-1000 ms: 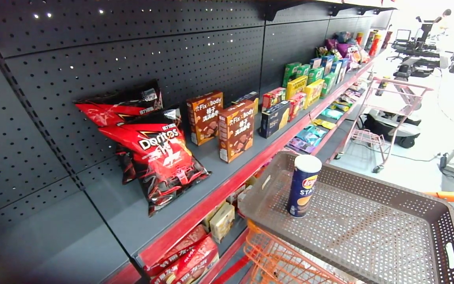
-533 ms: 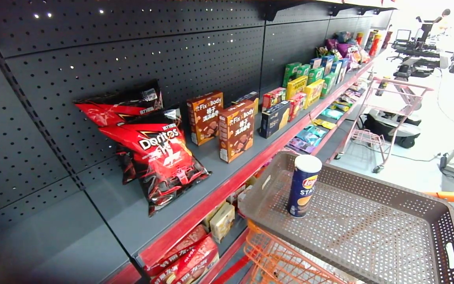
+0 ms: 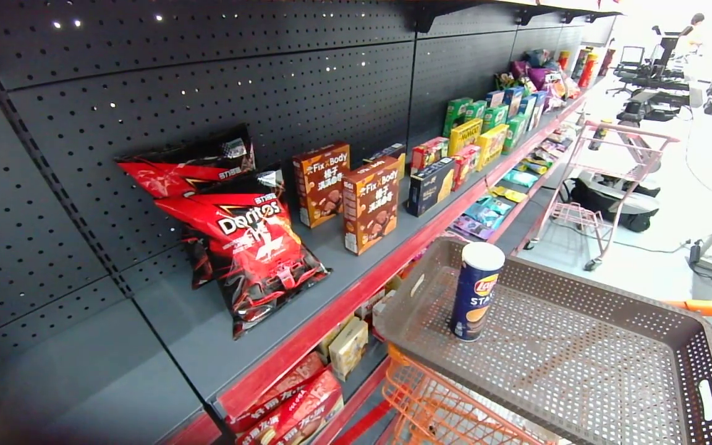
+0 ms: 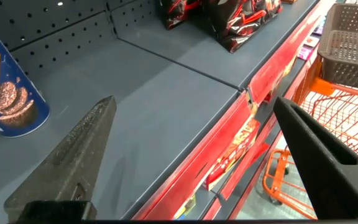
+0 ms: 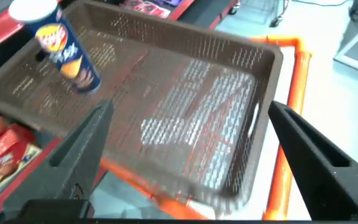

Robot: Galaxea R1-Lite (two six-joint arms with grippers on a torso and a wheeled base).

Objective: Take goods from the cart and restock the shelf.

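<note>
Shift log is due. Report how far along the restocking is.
Done, apparently: one blue can stands on the shelf, beside the open left hand. In hand: nothing; the right hand hovers open over the cart's tray. Left: one chip can upright in that tray, to be picked up and shelved.
</note>
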